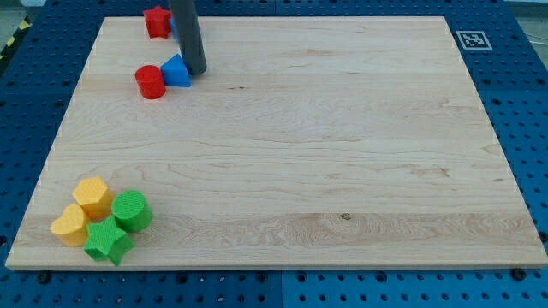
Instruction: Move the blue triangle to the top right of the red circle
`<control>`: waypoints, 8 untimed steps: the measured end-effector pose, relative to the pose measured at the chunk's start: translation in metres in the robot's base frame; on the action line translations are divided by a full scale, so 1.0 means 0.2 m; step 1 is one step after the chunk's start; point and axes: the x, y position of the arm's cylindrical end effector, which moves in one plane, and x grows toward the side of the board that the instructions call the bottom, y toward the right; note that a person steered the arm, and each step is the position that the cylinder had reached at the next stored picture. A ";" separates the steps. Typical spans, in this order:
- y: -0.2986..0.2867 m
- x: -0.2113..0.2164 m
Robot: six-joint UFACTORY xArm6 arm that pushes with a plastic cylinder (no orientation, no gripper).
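The blue triangle (175,71) lies on the wooden board near the view's top left. It touches the right side of the red circle (150,82), sitting slightly above it. My dark rod comes down from the view's top, and my tip (196,72) rests right against the triangle's right edge.
A red block (157,21) with a blue block half hidden behind the rod sits at the board's top edge. Two yellow blocks (81,210), a green cylinder (131,211) and a green star (108,241) cluster at the bottom left. A marker tag (472,39) is at the top right.
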 end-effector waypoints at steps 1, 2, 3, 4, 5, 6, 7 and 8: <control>0.01 0.00; 0.06 -0.01; 0.19 -0.11; 0.29 -0.27; 0.30 -0.47; 0.26 -0.65; 0.20 -0.65; 0.13 -0.65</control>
